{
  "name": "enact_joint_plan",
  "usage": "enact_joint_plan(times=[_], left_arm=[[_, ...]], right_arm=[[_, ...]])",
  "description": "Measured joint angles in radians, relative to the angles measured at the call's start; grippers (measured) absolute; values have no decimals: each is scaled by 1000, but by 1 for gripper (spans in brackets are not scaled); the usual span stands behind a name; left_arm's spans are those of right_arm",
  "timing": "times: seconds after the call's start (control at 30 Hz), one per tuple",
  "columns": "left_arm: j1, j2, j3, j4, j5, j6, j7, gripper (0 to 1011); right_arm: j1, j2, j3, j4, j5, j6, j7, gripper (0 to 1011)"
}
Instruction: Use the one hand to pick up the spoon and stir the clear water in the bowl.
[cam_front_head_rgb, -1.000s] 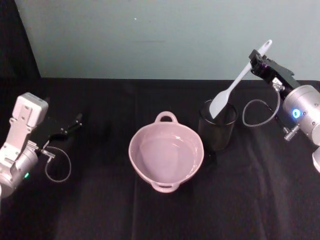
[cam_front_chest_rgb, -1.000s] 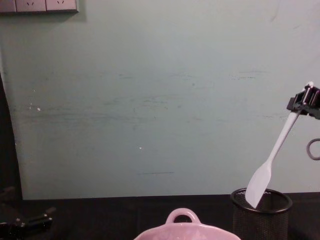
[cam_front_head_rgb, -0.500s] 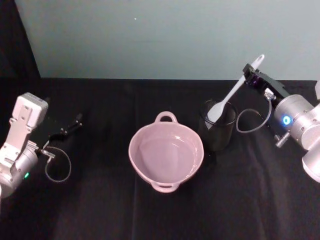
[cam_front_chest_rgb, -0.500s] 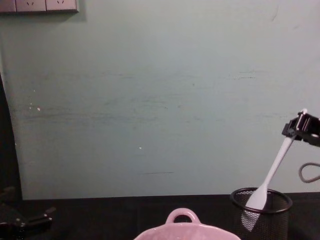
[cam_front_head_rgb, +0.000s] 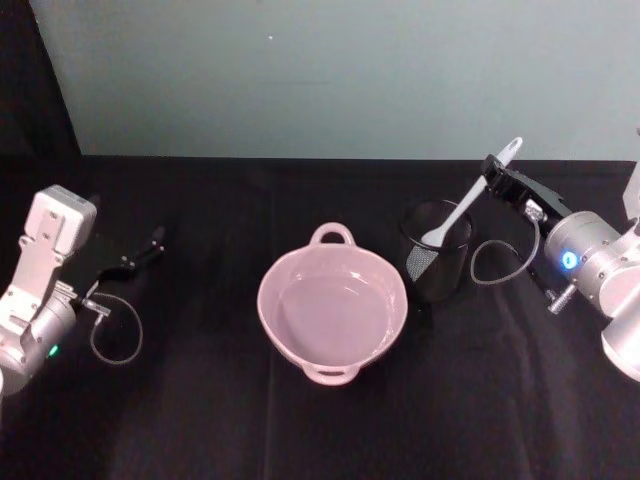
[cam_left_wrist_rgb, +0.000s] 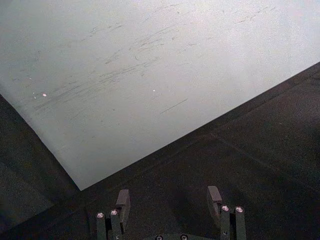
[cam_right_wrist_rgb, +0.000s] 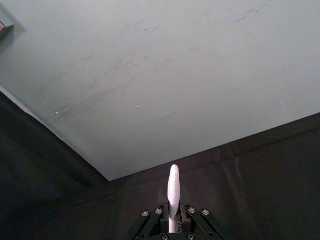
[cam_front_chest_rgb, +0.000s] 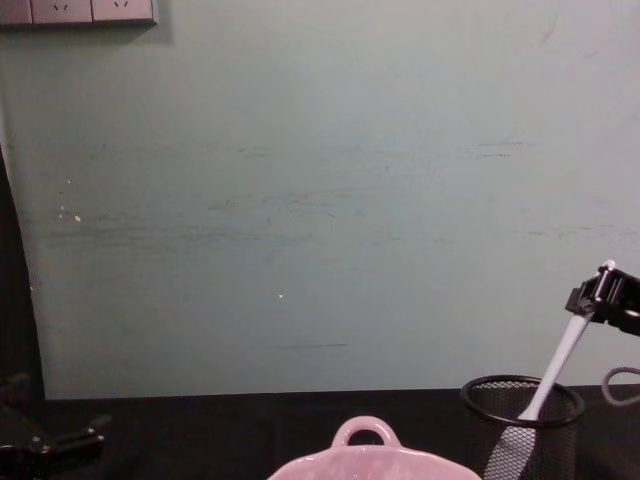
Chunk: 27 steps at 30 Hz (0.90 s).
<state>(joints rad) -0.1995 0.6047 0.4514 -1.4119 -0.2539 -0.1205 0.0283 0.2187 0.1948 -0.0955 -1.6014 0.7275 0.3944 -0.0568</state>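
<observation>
The white spoon (cam_front_head_rgb: 463, 207) leans in the black wire-mesh cup (cam_front_head_rgb: 436, 264), blade down inside it and handle slanting up to the right. My right gripper (cam_front_head_rgb: 498, 174) is shut on the handle's top end, just below the tip. In the chest view the spoon (cam_front_chest_rgb: 558, 362) runs from the right gripper (cam_front_chest_rgb: 596, 296) down into the cup (cam_front_chest_rgb: 521, 441). The right wrist view shows the handle tip (cam_right_wrist_rgb: 173, 192) sticking out between the shut fingers. The pale pink bowl (cam_front_head_rgb: 400, 290) holds clear water at the table's middle, left of the cup. My left gripper (cam_front_head_rgb: 150, 245) lies open at the far left.
A black cloth covers the table (cam_front_head_rgb: 200, 420), and a pale green wall (cam_front_head_rgb: 320, 70) stands behind it. The bowl's loop handle (cam_front_chest_rgb: 365, 432) rises at the chest view's lower edge. Cables loop beside each wrist.
My right gripper has come down and slightly left with the spoon. The blade, at the cup's rim a second ago, has sunk deep inside the mesh cup. The left arm is still.
</observation>
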Motion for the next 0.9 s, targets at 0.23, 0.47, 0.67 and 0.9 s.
enact_joint_plan(times=[0.23, 0.47, 0.67, 0.9], left_arm=[[0, 0, 0, 0, 0, 0, 0, 1011], [0, 0, 0, 0, 0, 0, 0, 1011], [0, 0, 0, 0, 0, 0, 0, 1011], [0, 0, 0, 0, 0, 0, 0, 1011]], right_arm=[[-1, 15, -10, 17, 15, -12, -3, 129], [0, 24, -21, 28, 32, -15, -6, 127], [1, 34, -29, 33, 47, -19, -12, 127], [1, 43, -35, 34, 56, -28, -13, 129]])
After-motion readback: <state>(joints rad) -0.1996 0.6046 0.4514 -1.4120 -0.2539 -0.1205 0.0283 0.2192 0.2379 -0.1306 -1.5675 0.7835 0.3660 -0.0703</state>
